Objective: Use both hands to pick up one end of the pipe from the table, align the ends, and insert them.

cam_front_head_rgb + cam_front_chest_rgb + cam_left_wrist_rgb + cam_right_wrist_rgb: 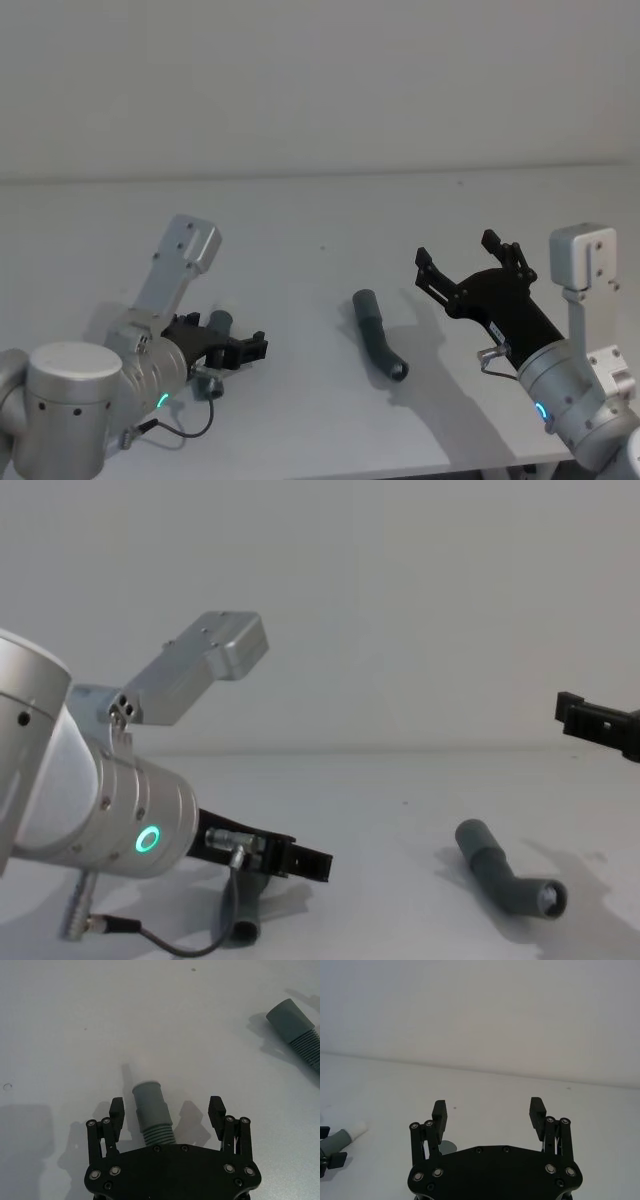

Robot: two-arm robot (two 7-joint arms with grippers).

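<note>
One dark grey ribbed pipe piece (150, 1110) lies on the table (300, 250) between the fingers of my left gripper (166, 1110). The fingers stand apart on either side of it without touching, so the gripper is open. In the head view this gripper (232, 338) is low at the front left, with the piece (220, 320) poking out of it. The right wrist view shows that piece (340, 1139) ending in a pale tip. A second bent grey piece (378, 335) lies mid-table, its open mouth toward me. My right gripper (456, 250) hovers open and empty above the table, right of it.
The table's near edge (400, 468) runs close below both arms. A plain wall (320, 80) stands behind the table. A black cable (160, 938) loops under the left wrist. Bare tabletop lies between the two pipe pieces and behind them.
</note>
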